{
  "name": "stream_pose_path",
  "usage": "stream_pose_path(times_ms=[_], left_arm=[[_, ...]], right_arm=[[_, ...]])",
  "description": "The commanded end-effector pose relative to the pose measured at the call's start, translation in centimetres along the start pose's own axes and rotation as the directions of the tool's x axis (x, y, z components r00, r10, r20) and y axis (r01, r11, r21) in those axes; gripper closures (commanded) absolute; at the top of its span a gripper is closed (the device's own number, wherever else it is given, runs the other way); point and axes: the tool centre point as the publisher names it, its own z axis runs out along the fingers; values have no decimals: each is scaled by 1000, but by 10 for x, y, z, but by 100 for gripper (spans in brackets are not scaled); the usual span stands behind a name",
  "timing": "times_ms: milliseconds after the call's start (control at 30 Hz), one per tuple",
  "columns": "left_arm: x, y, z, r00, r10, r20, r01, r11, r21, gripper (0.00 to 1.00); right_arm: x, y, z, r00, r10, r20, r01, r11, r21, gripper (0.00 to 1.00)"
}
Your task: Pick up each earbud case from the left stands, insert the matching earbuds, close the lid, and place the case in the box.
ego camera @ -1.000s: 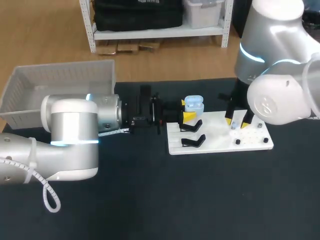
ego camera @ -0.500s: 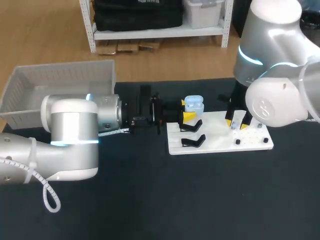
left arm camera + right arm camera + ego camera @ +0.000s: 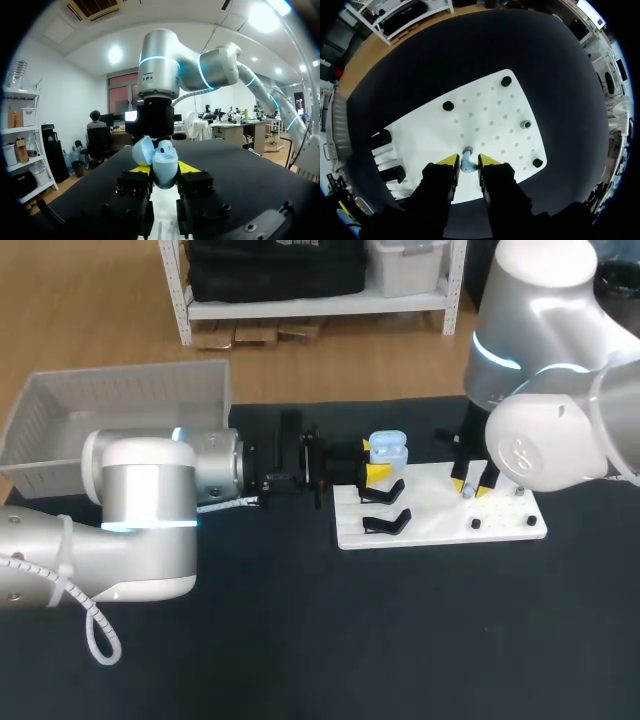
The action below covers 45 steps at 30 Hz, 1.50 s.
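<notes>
My left gripper gripped open earbud case. My right gripper stood narrow, straddling earbud on white board, pinching it. Risk: off-centre grip might flick earbud away.

A dark tabletop lies under the right tool and spreads out on every side of it. A flat white board lies on the tabletop, right under the tool. The board is full of small holes in neat rows. Little pegs stick up from it. One black peg stands far ahead of the tool, at a far corner of the board. A second black peg also stands ahead of the tool, nearer and off to the other side. A third black peg stands beside the tool, at a near corner. A small grey peg stands between the first and the third.
</notes>
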Motion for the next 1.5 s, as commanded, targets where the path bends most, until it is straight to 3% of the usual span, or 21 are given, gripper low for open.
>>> stream_pose_path(times_ms=[33,367,400,433,467,833,1100,1500], left_arm=[[1,-2,1,1000,3,3,-3,1000,-8,100],[1,-2,1,1000,3,3,-3,1000,-8,100],[1,-2,1,1000,3,3,-3,1000,-8,100],[1,-2,1,1000,3,3,-3,1000,-8,100],[1,-2,1,1000,3,3,-3,1000,-8,100],[1,-2,1,1000,3,3,-3,1000,-8,100],[1,-2,1,1000,3,3,-3,1000,-8,100],[1,-2,1,1000,3,3,-3,1000,-8,100]], right_arm=[[0,1,1,1000,5,1,-5,1000,7,78],[-2,-2,3,1000,13,1,-13,1000,18,80],[-2,-2,3,1000,14,1,-14,1000,19,84],[-2,-2,3,1000,15,1,-15,1000,19,95],[-2,-2,3,1000,15,1,-15,1000,19,100],[-2,-1,-14,1000,18,6,-18,1000,23,100],[-5,-5,-56,999,47,13,-47,998,29,100],[12,18,-157,999,-3,36,4,999,-34,100]])
